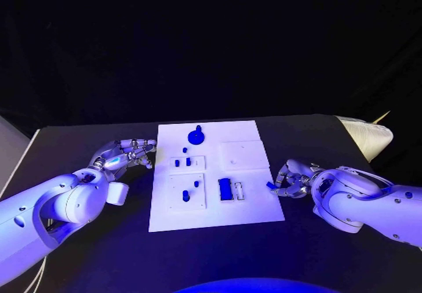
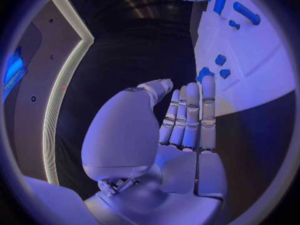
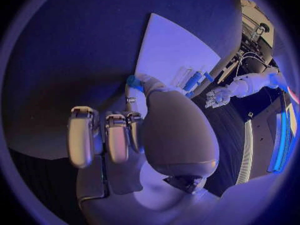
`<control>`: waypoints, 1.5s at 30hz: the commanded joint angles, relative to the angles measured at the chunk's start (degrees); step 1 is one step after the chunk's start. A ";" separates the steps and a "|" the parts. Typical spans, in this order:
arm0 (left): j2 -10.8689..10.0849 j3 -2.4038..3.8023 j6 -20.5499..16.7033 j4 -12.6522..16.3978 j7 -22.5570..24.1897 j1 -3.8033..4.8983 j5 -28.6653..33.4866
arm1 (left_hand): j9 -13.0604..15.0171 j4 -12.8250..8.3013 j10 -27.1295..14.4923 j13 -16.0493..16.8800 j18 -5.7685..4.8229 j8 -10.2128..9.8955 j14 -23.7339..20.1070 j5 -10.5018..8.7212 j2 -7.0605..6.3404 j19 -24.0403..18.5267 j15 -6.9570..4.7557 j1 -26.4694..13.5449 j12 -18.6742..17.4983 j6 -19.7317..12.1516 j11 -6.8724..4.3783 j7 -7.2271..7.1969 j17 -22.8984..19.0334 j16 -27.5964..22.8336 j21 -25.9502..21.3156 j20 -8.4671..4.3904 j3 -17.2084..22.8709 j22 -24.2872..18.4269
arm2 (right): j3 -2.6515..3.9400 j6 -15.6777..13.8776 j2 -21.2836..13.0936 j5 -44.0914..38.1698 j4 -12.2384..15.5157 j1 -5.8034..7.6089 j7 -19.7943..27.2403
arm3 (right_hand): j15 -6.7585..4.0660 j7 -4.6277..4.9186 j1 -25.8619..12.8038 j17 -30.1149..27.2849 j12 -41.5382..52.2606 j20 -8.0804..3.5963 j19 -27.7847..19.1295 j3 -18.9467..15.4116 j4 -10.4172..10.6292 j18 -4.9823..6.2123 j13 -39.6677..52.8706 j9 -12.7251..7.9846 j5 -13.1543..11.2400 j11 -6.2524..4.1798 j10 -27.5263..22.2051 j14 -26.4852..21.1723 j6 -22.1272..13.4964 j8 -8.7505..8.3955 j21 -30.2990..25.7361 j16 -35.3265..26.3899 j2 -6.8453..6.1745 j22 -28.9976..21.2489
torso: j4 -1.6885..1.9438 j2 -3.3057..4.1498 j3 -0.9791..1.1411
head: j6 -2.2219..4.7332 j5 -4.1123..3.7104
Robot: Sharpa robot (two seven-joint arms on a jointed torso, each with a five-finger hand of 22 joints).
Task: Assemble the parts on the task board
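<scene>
The white task board lies in the middle of the black table. On it are a round blue part at the far end, several small blue parts on its left half and a blue block near the middle. My left hand hovers just left of the board, its fingers straight and side by side, holding nothing. My right hand sits at the board's right edge with its fingers curled. A small blue part shows at its thumb tip, pinched there.
A cream-coloured object lies at the table's far right corner. Bare black table stretches in front of the board and beside both arms. In the left wrist view, small blue parts stand close to my left fingertips.
</scene>
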 commanded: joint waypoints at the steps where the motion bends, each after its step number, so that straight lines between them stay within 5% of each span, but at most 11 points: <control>1: 0.02 0.03 0.20 0.17 0.28 -0.01 0.29 | -0.09 0.35 -0.35 -0.05 0.88 -0.05 0.40 0.12 0.39 0.38 -0.13 0.01 0.27 0.06 0.02 0.13 -0.09 -0.21 -0.21 -0.18 0.08 -0.07 | -0.20 -0.30 0.41 -1.72 -0.02 -0.30 -0.51 | -0.41 -0.08 1.03 15.08 0.35 -0.33 4.04 4.85 -2.13 -0.88 14.19 0.39 1.31 -0.54 5.20 5.98 0.28 0.32 0.20 0.25 0.43 10.58 | -0.04 -0.03 0.02 | 0.03 0.04; 10: -0.01 0.03 0.20 0.12 0.12 -0.01 0.29 | -0.10 0.43 -0.35 -0.06 0.88 -0.05 0.40 0.13 0.43 0.40 -0.13 -0.02 0.28 0.07 0.02 0.13 -0.09 -0.21 -0.24 -0.17 0.09 -0.09 | -0.18 -2.87 0.06 -1.38 0.95 -0.29 -0.19 | -0.54 -0.31 -2.82 15.08 0.65 -0.42 4.17 13.44 -3.90 -0.98 14.36 2.35 0.88 -0.72 5.36 5.98 -0.28 2.32 0.59 0.25 -1.47 10.97 | -0.01 -0.01 0.05 | 0.21 0.13; 25: 0.20 0.03 0.20 -0.02 -0.17 -0.01 0.29 | -0.12 0.57 -0.40 -0.09 0.87 -0.07 0.41 0.13 0.48 0.42 -0.11 -0.09 0.29 0.04 0.04 0.15 -0.10 -0.21 -0.29 -0.16 0.08 -0.13 | -0.03 -4.16 1.19 3.66 3.90 2.56 0.94 | -0.59 -0.38 -4.49 15.08 0.89 -0.46 4.31 14.87 -4.36 -1.09 14.47 2.82 0.60 -0.78 5.46 5.98 -0.34 2.84 1.11 0.25 -1.94 11.30 | -0.05 -0.04 -0.04 | 0.20 0.47; 35: 0.24 0.03 0.33 0.08 -0.38 -0.01 0.29 | -0.13 0.62 -0.41 -0.09 0.87 -0.08 0.41 0.13 0.50 0.43 -0.11 -0.11 0.29 0.03 0.04 0.15 -0.11 -0.21 -0.31 -0.16 0.08 -0.14 | -0.18 -2.68 6.90 7.39 2.41 1.87 0.53 | -0.57 -0.37 -6.92 15.08 0.92 -0.46 4.27 15.43 -4.10 -1.06 14.49 3.07 0.85 -0.77 5.47 5.98 -0.39 3.16 0.92 0.25 -2.29 11.25 | 0.07 0.02 -0.06 | -0.04 0.78; 38: 0.19 0.03 0.29 0.10 -0.42 -0.01 0.29 | -0.13 0.62 -0.41 -0.09 0.87 -0.08 0.41 0.13 0.50 0.43 -0.11 -0.11 0.29 0.03 0.04 0.15 -0.11 -0.21 -0.31 -0.16 0.08 -0.14 | -0.20 -2.32 7.80 7.93 2.07 1.57 0.34 | -0.57 -0.35 -8.61 15.08 0.87 -0.45 4.27 15.04 -4.03 -1.05 14.47 3.23 2.75 -0.75 5.46 5.98 -0.37 3.37 0.90 0.25 -2.79 11.27 | 0.05 0.04 -0.10 | -0.14 0.75; 45: 0.20 0.03 0.37 0.08 -0.53 -0.01 0.29 | -0.15 0.74 -0.44 -0.11 0.87 -0.08 0.42 0.13 0.54 0.45 -0.09 -0.17 0.30 0.02 0.05 0.16 -0.11 -0.20 -0.35 -0.15 0.08 -0.17 | -0.22 -1.60 8.86 8.36 1.77 1.33 -0.16 | -0.51 -0.29 -10.98 15.08 0.90 -0.40 4.27 14.07 -3.37 -1.05 14.50 3.24 1.20 -0.68 5.48 5.98 -0.33 3.46 0.86 0.25 -3.02 11.31 | 0.02 -0.03 0.00 | -0.25 0.81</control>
